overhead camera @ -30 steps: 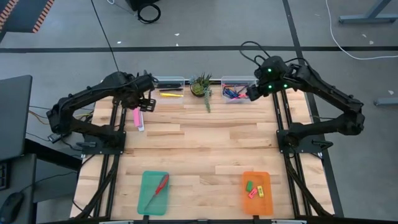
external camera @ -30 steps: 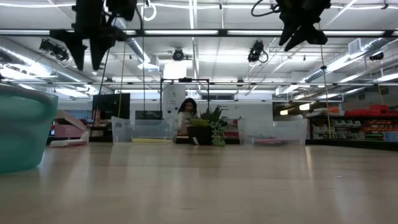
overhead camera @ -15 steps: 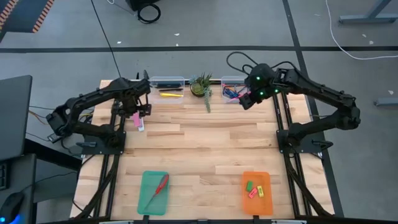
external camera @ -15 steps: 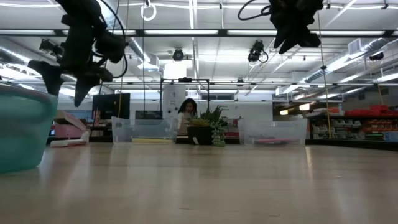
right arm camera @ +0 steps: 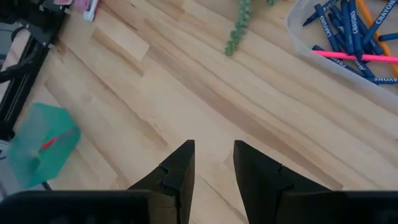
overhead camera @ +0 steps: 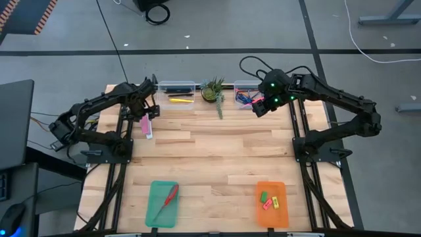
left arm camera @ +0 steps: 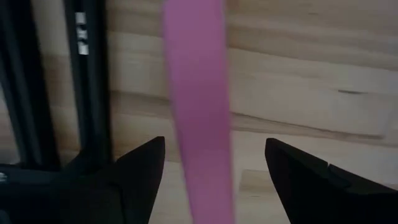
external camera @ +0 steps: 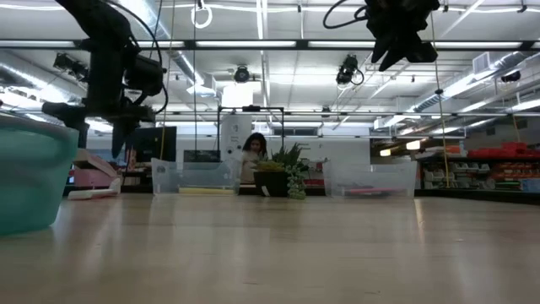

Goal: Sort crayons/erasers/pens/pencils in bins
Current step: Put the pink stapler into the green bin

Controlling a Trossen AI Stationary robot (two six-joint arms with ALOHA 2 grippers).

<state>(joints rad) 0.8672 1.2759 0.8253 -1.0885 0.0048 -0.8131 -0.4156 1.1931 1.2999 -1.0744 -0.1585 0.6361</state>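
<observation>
I see my left claw (left arm camera: 214, 171) spread wide near the counter's (overhead camera: 210, 158) far left corner, hanging over the long pink box (left arm camera: 198, 106), which runs between its fingers (left arm camera: 140, 165) without my being able to tell if they touch it. My right claw (right arm camera: 213, 163) is slightly parted and holds nothing; it hovers by the far right corner, just beside the clear tub (overhead camera: 247, 93) full of blue crayons (right arm camera: 342, 28). The other clear tub (overhead camera: 177, 86), near my left claw, holds a dark pencil. A yellow pencil (overhead camera: 181, 100) lies in the same tub. The erasers (overhead camera: 270, 199) sit in the orange tray (overhead camera: 271, 209) at the near edge, well apart from both claws. The teal tray (overhead camera: 162, 204) carries red-handled scissors (overhead camera: 167, 199).
</observation>
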